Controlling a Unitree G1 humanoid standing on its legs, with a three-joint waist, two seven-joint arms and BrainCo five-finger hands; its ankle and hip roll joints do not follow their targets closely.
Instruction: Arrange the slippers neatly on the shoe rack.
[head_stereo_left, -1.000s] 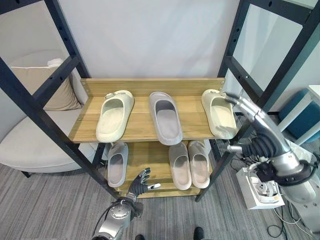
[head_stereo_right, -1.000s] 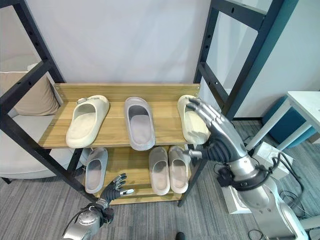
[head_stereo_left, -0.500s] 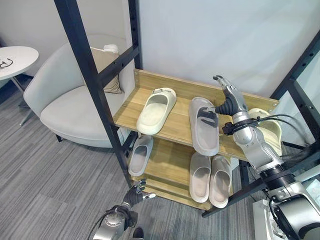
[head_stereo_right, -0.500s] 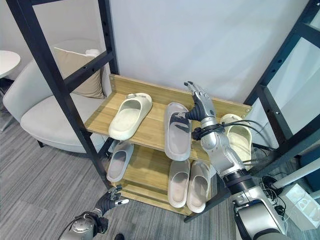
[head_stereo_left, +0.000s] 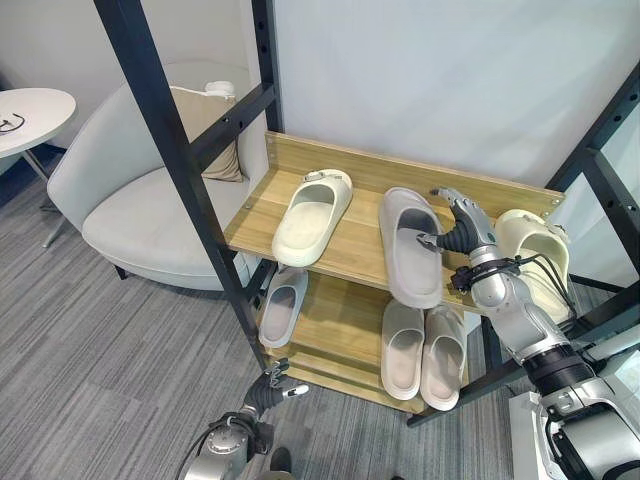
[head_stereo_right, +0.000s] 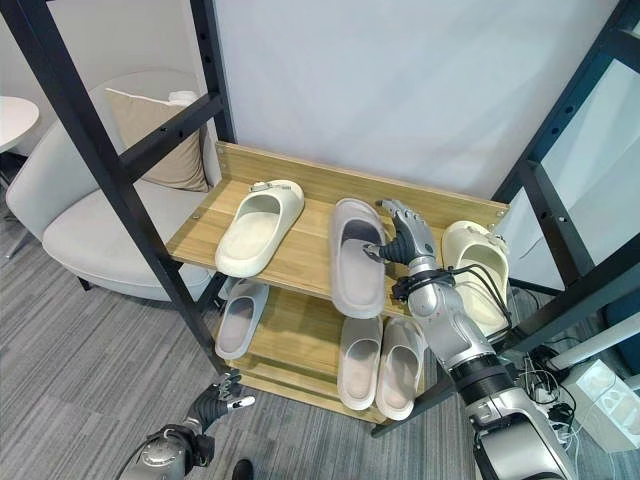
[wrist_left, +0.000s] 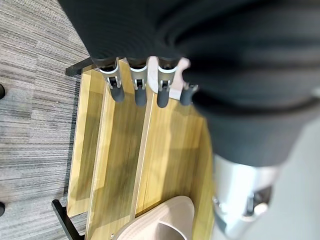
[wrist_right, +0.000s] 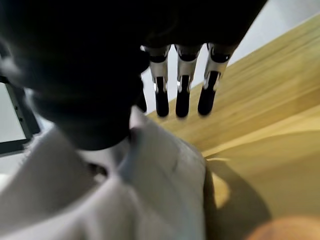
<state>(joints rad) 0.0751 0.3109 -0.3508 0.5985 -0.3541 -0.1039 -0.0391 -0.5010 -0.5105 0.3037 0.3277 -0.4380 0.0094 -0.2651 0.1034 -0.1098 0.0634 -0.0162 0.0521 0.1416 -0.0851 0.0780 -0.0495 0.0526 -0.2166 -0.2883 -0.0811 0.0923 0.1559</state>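
The upper shelf of the wooden shoe rack carries a cream slipper on the left, a grey slipper in the middle and a second cream slipper at the right end. My right hand is open and lies against the grey slipper's right side, fingers straight, thumb over its opening. On the lower shelf are a single grey slipper and a pale pair. My left hand hangs open near the floor in front of the lower shelf.
Black metal frame posts stand at both sides of the rack. A pale armchair with a beige cushion sits to the left, with a round white table beyond it. A white box lies on the grey carpet at lower right.
My right hand has come down from above the rack's back board onto the grey slipper's right side. The camera has shifted a little; my left hand stays low.
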